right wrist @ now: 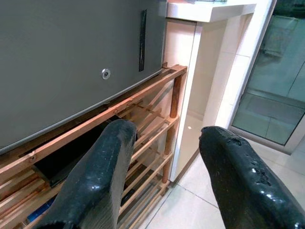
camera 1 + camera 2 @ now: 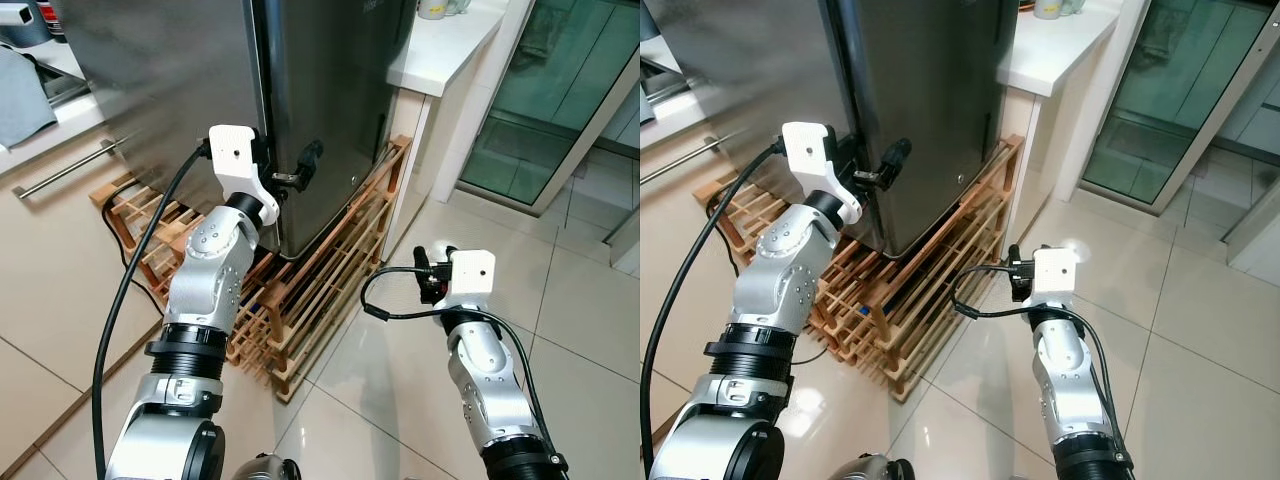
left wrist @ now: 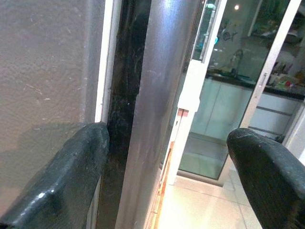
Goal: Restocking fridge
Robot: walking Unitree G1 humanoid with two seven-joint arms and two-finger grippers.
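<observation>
The stainless steel fridge (image 2: 330, 100) stands on a low wooden slatted rack (image 2: 320, 290), and its door looks closed. My left gripper (image 2: 298, 172) is open at the fridge's front corner, at lower-door height. In the left wrist view, one of its fingers (image 3: 71, 176) lies against the grey side panel. The dark door seam (image 3: 125, 95) and the steel door edge (image 3: 157, 105) sit between the two fingers. My right gripper (image 2: 425, 272) is open and holds nothing. It hovers low over the floor to the right of the rack and points toward the fridge base (image 1: 71, 57).
A white countertop (image 2: 440, 45) on a beige cabinet adjoins the fridge on the right. Beyond it is a glass sliding door (image 2: 560, 100). A drawer with a bar handle (image 2: 65, 170) is on the left. The glossy tiled floor (image 2: 570, 300) lies open to the right.
</observation>
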